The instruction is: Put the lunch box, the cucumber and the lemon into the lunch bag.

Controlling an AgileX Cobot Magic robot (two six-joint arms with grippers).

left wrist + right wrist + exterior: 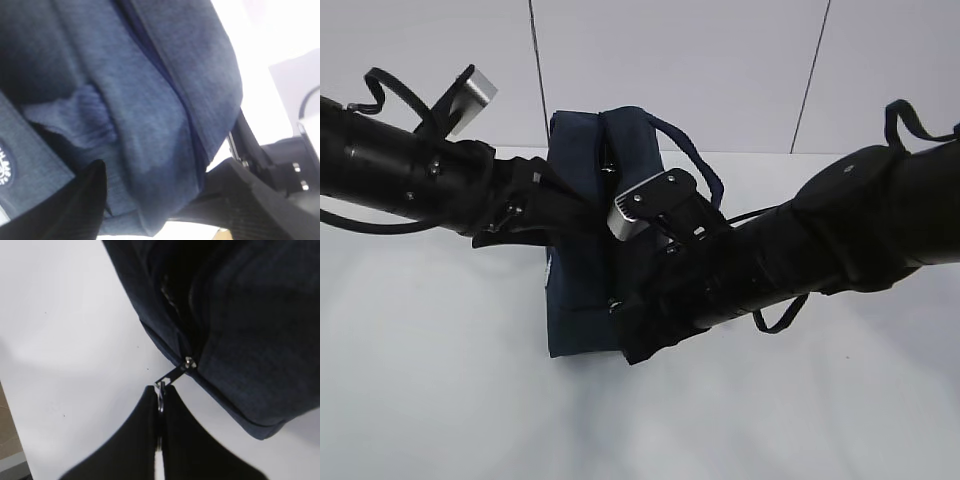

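Observation:
The navy lunch bag (578,295) lies on the white table with its looped handle (698,152) at the back. My left gripper (565,222) reaches in from the left. Its fingers (87,200) stand wide apart in the left wrist view, with a fold of the bag (150,100) bulging between them, so the left gripper (160,200) is open. At the bag's near end, my right gripper (160,392) is shut on the metal ring pull (161,389) of the zipper at the corner of the bag (250,340). The lunch box, cucumber and lemon are out of view.
The white table (440,400) spreads around the bag on both sides and in front. A pale wall (720,60) with dark seams rises behind it. Both arms cross in front of the bag and hide its middle.

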